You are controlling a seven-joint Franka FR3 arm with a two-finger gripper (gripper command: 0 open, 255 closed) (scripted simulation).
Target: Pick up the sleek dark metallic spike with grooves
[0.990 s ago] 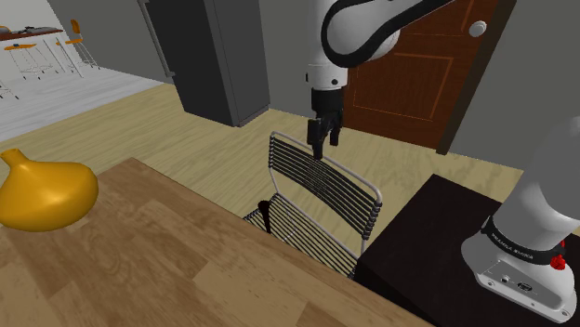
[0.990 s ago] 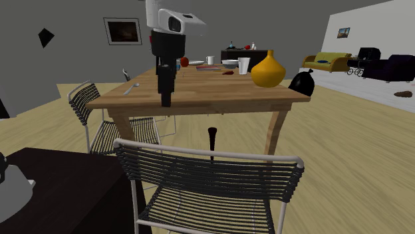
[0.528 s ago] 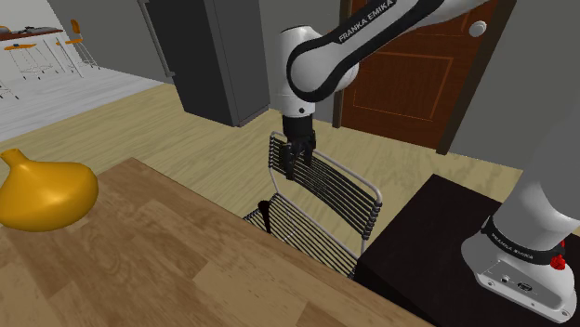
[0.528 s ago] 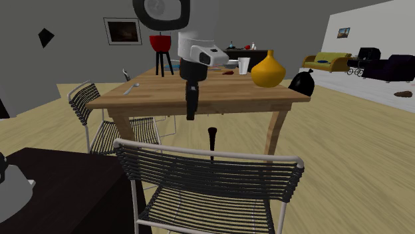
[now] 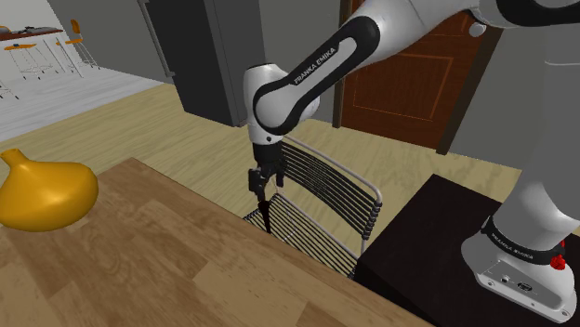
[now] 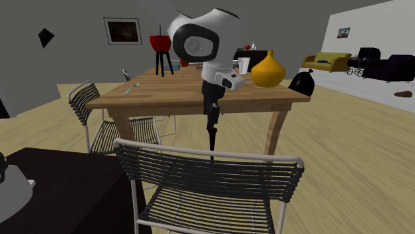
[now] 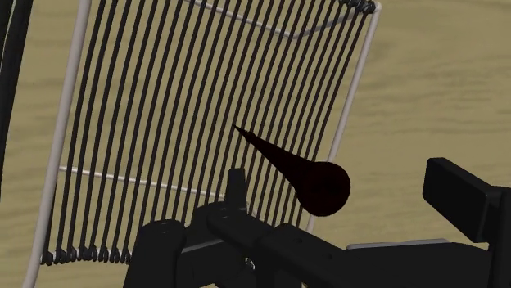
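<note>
Hand (image 5: 263, 189) has dropped over spike (image 7: 315, 184) upright on wire chair (image 5: 335, 190).

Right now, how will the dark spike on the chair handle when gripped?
The spike looks rigid and smooth, so it may slip. It stands tip-down on the wire chair seat, so a nudge probably topples it.
</note>
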